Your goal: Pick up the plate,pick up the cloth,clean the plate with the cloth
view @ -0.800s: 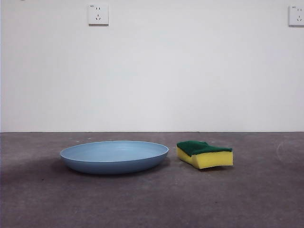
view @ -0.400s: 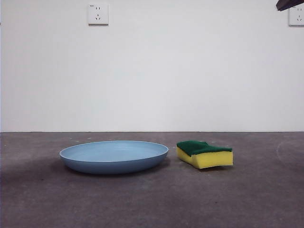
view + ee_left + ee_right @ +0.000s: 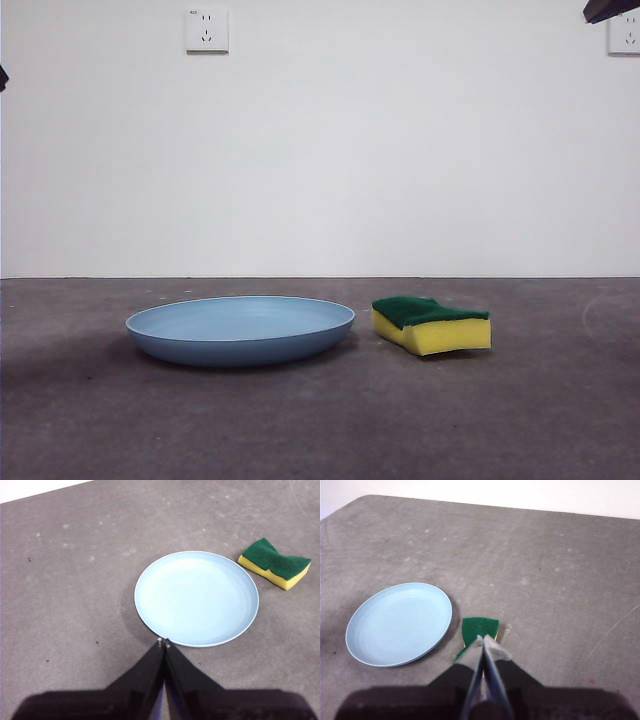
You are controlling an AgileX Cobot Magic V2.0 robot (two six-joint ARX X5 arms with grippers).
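The light-blue plate [image 3: 240,329] lies flat on the grey table, left of centre in the front view. The cloth [image 3: 431,322], a yellow sponge with a dark green top, rests just to its right, apart from it. My left gripper [image 3: 163,642] hovers shut above the table near the plate's [image 3: 196,598] rim, with the cloth [image 3: 274,563] beyond the plate. My right gripper [image 3: 484,639] hangs shut above the cloth [image 3: 479,629], which it partly hides, with the plate [image 3: 399,623] beside it. Both arms show in the front view only as dark tips at the top corners.
A white wall with two power sockets [image 3: 207,30] stands behind the table. The table's rounded far corner [image 3: 365,500] shows in the right wrist view. Bare grey table surface surrounds the plate and cloth.
A dark arm tip has come into the front view's top right corner, then another at the left edge. Plate and cloth have not moved.
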